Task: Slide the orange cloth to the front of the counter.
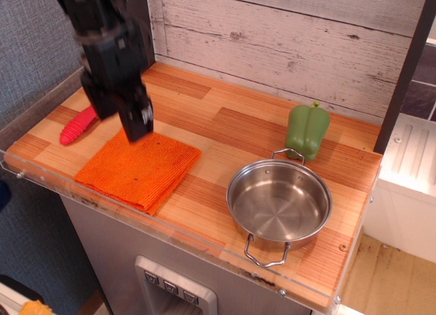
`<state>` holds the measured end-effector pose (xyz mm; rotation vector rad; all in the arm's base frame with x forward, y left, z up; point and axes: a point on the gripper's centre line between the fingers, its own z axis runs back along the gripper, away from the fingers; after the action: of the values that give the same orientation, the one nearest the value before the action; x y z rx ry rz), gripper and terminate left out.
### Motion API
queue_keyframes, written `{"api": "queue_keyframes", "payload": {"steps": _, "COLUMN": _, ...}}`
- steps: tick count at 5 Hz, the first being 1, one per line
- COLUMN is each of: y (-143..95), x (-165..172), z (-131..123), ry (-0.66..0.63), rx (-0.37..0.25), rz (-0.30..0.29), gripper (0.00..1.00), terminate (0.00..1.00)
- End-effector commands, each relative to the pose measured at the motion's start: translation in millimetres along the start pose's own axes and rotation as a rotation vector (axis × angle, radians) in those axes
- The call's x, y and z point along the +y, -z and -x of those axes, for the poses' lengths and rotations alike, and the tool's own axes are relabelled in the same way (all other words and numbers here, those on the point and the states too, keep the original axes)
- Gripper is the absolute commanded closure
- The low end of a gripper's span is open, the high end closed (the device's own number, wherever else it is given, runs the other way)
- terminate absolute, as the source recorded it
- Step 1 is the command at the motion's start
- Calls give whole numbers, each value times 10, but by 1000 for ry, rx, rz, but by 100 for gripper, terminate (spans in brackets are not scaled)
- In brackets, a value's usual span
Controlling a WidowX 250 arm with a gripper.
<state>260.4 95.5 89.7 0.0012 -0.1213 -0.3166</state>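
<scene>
At the near left edge of the wooden counter, the orange cloth is laid flat against the clear rim. Above its far side, the black claw is seen blurred, fingers spread, nothing held. A steel pan sits right.

- The counter in front of me is showing light and reddish-brown plank patches, with a clear acrylic rim running along its edges.
- The orange cloth is lying flat and folded at the front left, its near corner reaching the rim.
- A red handle is resting just behind the cloth, partly hidden by my arm.
- A steel pan is sitting empty at the front right.
- A green bell pepper is lying on its side just behind the pan.
</scene>
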Motion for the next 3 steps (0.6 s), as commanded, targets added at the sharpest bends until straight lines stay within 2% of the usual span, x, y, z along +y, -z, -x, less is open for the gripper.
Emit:
{"api": "queue_keyframes", "payload": {"steps": 1, "y": -382, "x": 185, "z": 178, "ry": -116, "rx": 0, "rz": -65, "gripper": 0, "terminate": 0}}
{"api": "queue_keyframes", "payload": {"steps": 2, "y": -372, "x": 256, "z": 265, "ry": -206, "rx": 30, "rz": -82, "gripper": 0, "terminate": 0}}
{"api": "queue_keyframes", "payload": {"steps": 3, "y": -372, "x": 256, "z": 265, "ry": -206, "rx": 30, "rz": -82, "gripper": 0, "terminate": 0}}
